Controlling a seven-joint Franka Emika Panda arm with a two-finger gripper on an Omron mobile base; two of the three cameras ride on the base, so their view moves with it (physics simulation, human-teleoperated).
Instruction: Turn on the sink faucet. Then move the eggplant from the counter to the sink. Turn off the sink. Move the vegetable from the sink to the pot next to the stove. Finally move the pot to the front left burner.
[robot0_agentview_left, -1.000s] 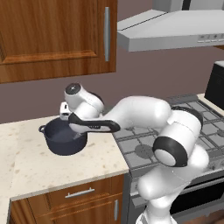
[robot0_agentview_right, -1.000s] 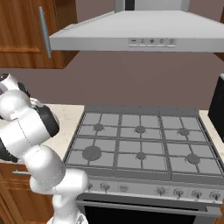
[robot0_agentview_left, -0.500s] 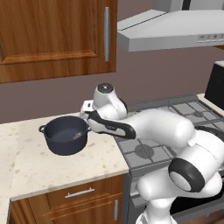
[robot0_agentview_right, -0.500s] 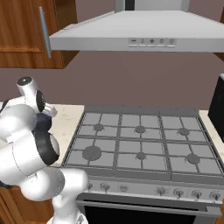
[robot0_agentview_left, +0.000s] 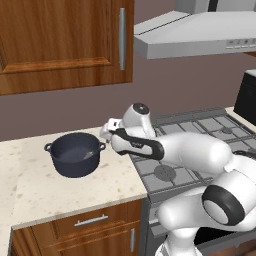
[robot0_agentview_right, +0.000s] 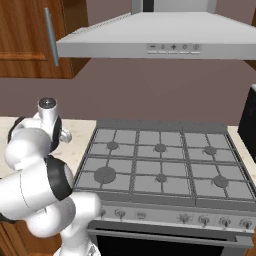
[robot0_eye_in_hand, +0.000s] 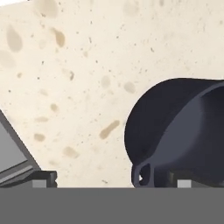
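The dark blue-grey pot (robot0_agentview_left: 75, 155) stands on the beige counter (robot0_agentview_left: 35, 185), left of the stove (robot0_agentview_left: 200, 135). My gripper (robot0_agentview_left: 106, 132) hangs just right of the pot's right handle, a little above the counter. It is open and holds nothing. In the hand view, the gripper (robot0_eye_in_hand: 111, 181) looks down at the counter (robot0_eye_in_hand: 78, 87), with the pot (robot0_eye_in_hand: 183, 127) and its side handle (robot0_eye_in_hand: 143, 173) close to the right fingertip. I cannot make out the eggplant in the pot's dark inside. The sink and its faucet are out of view.
The stove (robot0_agentview_right: 160, 160) has grey grates, and its front left burner (robot0_agentview_right: 105, 175) lies just past the counter's edge. A range hood (robot0_agentview_right: 155, 42) hangs above it. Wooden wall cabinets (robot0_agentview_left: 65, 40) sit over the counter. My arm reaches across the stove's left side.
The hand has swung right from above the pot to beside its right handle, and lower. The jaws stayed open. The pot has not moved.
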